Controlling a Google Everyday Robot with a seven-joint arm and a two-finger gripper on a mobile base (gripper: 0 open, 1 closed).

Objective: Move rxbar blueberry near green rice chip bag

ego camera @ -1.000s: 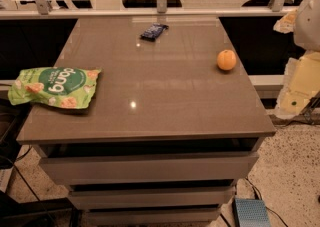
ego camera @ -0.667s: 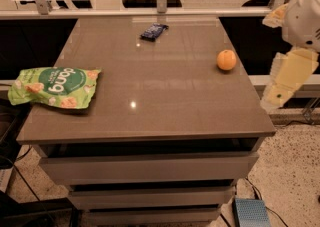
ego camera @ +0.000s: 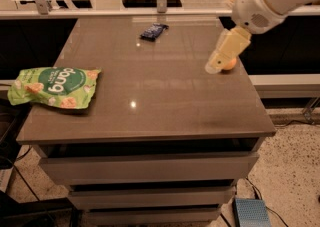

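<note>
The small flat snack bar in a glossy navy wrapper (ego camera: 153,31) lies well left of and beyond the cream gripper (ego camera: 215,66), which hovers by the round orange fruit (ego camera: 230,64). Whether it is open or closed I cannot tell. The bar is probably light and slippery, so pinch across its narrow width. The crinkly light-green chip bag (ego camera: 54,87), far left, looks sealed.

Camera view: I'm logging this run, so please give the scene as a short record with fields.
table: grey top, drawers below
bar: dark blue, lying flat near the far edge
bag: green, lying at the left edge, well apart from the bar
orange: near the right edge, partly hidden
end effector: over the right side, in front of the orange, away from the bar
</note>
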